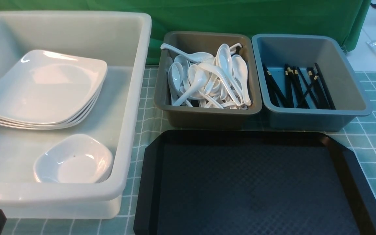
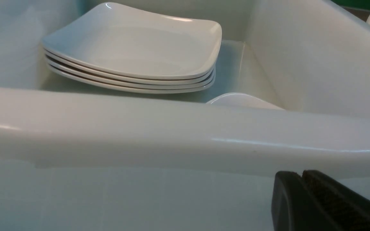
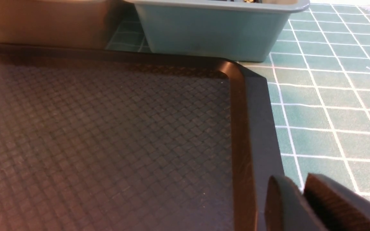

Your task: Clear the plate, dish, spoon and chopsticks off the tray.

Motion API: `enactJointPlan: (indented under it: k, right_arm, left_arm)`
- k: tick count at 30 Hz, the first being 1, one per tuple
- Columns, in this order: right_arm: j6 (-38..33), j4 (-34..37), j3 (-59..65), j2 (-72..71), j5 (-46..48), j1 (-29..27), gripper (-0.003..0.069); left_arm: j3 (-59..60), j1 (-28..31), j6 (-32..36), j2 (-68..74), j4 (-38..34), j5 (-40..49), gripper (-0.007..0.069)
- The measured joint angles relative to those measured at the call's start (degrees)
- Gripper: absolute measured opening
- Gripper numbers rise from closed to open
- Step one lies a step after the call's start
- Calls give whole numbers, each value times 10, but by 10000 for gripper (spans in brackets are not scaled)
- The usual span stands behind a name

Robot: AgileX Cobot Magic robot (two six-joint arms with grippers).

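Black tray (image 1: 259, 182) lies bare — I judge the job done. Glazed plates (image 1: 44, 88) and dish (image 1: 73, 161) sit in the white tub (image 1: 132, 107) beyond my left pincer (image 2: 302, 192), the dish apart; slippery, brittle — rims only. Right pincer (image 3: 302, 205), nearly closed, holds nothing.

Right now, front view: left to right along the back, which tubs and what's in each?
White tub with plates and dish → grey-brown tub of spoons → blue-grey tub of chopsticks.
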Motion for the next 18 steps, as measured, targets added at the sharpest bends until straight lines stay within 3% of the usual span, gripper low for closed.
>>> enactJointPlan:
  k: [18]
  right_arm:
    - [0, 0, 0, 0, 0, 0, 156]
  left_arm:
    - [0, 0, 0, 0, 0, -3, 17]
